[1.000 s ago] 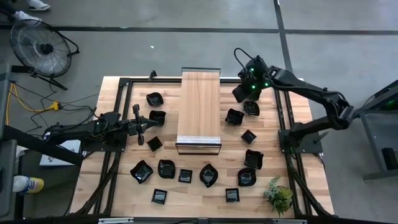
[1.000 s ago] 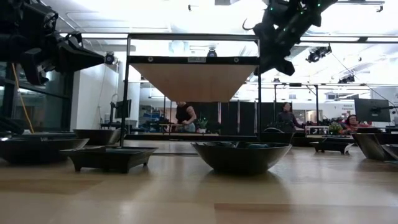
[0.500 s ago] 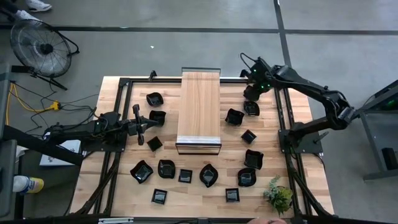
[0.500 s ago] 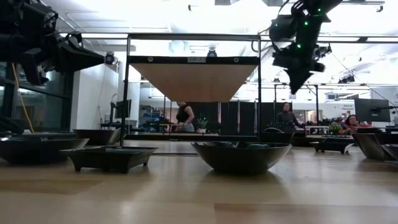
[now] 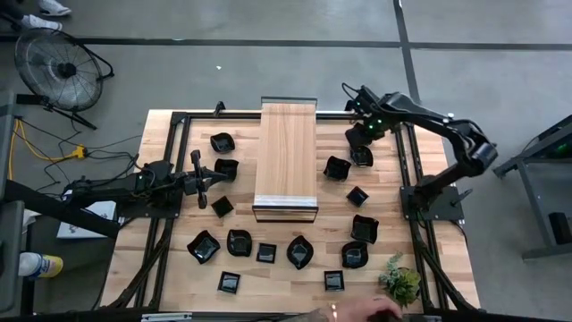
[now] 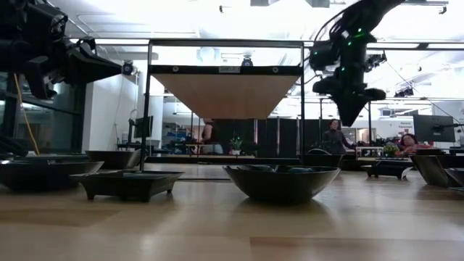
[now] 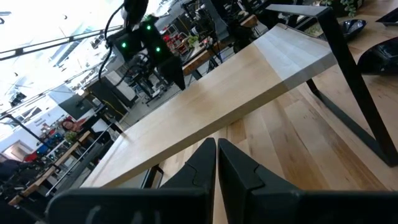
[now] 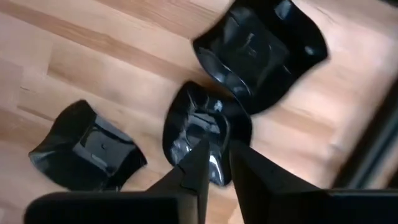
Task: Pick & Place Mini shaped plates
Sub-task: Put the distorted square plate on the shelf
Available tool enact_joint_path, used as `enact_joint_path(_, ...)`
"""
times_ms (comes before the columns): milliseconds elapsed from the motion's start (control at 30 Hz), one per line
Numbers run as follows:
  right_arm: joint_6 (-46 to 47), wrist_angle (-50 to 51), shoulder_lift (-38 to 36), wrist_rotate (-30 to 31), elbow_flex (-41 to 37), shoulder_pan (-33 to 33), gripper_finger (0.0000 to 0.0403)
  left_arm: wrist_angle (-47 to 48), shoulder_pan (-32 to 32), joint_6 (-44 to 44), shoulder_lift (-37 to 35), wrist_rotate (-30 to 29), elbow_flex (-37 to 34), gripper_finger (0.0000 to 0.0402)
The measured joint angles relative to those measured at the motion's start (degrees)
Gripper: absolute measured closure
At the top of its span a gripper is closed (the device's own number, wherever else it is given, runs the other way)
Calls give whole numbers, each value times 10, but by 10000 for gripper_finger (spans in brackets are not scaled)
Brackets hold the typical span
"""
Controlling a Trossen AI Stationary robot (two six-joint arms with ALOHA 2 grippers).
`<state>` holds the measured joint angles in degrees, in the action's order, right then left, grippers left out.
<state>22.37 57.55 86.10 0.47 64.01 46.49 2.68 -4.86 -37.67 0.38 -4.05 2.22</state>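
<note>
A wooden desk [image 5: 170, 268] carries many small glossy black plates scattered around a raised wooden shelf [image 5: 287, 156].

Nearest the working right gripper [image 8: 214, 163], directly beneath its tips, lies a small scalloped plate [image 8: 205, 127]. The gripper's two dark fingers stand a narrow gap apart and hold nothing. Just beyond that plate sits a larger wavy-edged plate [image 8: 261, 46], touching or nearly touching it, and to one side a squarish plate [image 8: 87, 149] lies apart. From overhead, the right gripper [image 5: 360, 140] hangs over the plate [image 5: 361, 156] beside the shelf's far right corner.

These plates look light, stiff, slick and probably breakable. A raised rim, pinched across its thin edge, seems the safest hold; the glossy curve could slip.

Farther off, the left gripper [image 7: 216, 160] waits on the other side of the shelf, fingers pressed together and empty.
</note>
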Motion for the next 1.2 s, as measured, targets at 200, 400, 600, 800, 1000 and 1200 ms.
enact_joint_path(200, -80, -53, 44, -1, 0, -12, 308, 0, 0, 0, 0, 0, 0, 389)
enact_joint_path(400, -66, -49, 77, 7, 26, -20, 283, 0, 0, 0, 0, 0, 0, 389)
enact_joint_path(600, -111, 17, 128, 17, 93, -14, 250, 0, 0, 0, 0, 0, 0, 389)
enact_joint_path(800, -164, 73, 191, 47, 157, -11, 216, 0, 0, 0, 0, 0, 0, 389)
enact_joint_path(1000, -185, 76, 232, 31, 172, -11, 206, 0, 0, 0, 0, 0, 0, 389)
enact_joint_path(1200, -186, 74, 255, 39, 172, -10, 207, 0, 0, 0, 0, 0, 0, 389)
